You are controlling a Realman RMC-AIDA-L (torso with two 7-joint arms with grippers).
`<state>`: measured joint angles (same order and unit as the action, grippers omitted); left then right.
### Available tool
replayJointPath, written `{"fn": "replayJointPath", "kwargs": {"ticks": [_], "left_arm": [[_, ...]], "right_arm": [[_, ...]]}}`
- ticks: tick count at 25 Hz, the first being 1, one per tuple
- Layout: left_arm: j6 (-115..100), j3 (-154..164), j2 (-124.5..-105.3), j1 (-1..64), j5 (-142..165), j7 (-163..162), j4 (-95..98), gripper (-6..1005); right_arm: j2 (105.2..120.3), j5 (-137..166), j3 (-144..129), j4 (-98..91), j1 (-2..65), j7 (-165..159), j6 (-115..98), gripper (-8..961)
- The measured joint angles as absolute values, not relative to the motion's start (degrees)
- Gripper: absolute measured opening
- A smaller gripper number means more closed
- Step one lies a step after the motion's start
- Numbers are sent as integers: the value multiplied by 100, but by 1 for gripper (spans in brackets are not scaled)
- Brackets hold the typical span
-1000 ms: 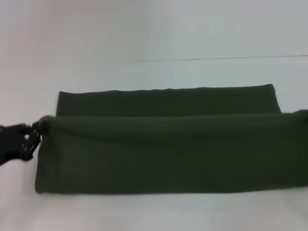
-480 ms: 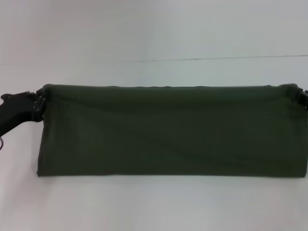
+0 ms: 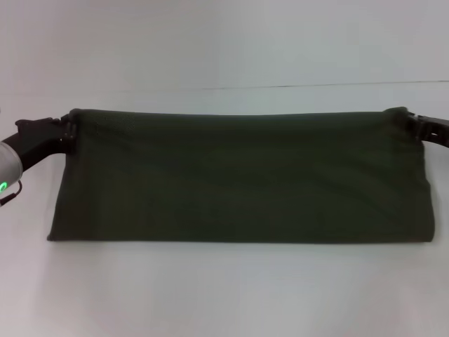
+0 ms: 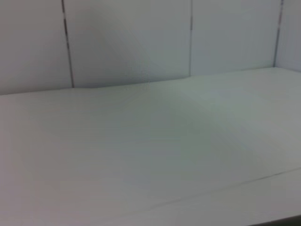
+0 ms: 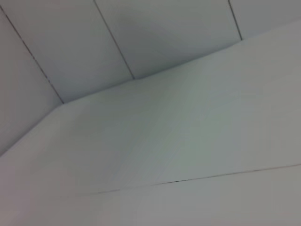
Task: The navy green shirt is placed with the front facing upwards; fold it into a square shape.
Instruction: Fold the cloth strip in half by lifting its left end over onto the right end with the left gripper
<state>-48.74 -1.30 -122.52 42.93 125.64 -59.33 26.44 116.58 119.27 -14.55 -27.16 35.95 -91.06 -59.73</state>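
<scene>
Only the head view shows the navy green shirt (image 3: 238, 179), a folded band on the worktop (image 3: 224, 295), with the left gripper (image 3: 68, 130) and right gripper (image 3: 410, 125) pinching its far corners; both wrist views show bare worktop. The held edge has moved farther back than before.

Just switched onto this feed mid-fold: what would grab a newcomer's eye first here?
The navy green shirt, a wide dark band across the white table in the head view. Then the left gripper and right gripper, each pinching a far corner of its top layer.
</scene>
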Motion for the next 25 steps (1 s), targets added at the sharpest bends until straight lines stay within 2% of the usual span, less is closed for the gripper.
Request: {"fn": "replayJointPath", "kwargs": {"ticks": [5,14,22,25], "left_arm": [[-4435,-128,-12252,4431,12455,-5879,2534,58],[-3916,-123,-12291,4643,12029,-5329,2327,59],[-2996,-123,-12300,4940,12006,-4868,1945,60],[-2866,-123,-12300,4975,11905,-4672,1848,60]], "right_arm": [[11711,11925,-1569,-2652,3810,-9097,-5608,66],[11719,11855,-1647,-2645,3988,-9126,-5364,65],[11742,11854,-1932,-2395,4140,-9100,-4863,102],[11793,11855,-1994,-2337,4176,-9076,-4660,115]]}}
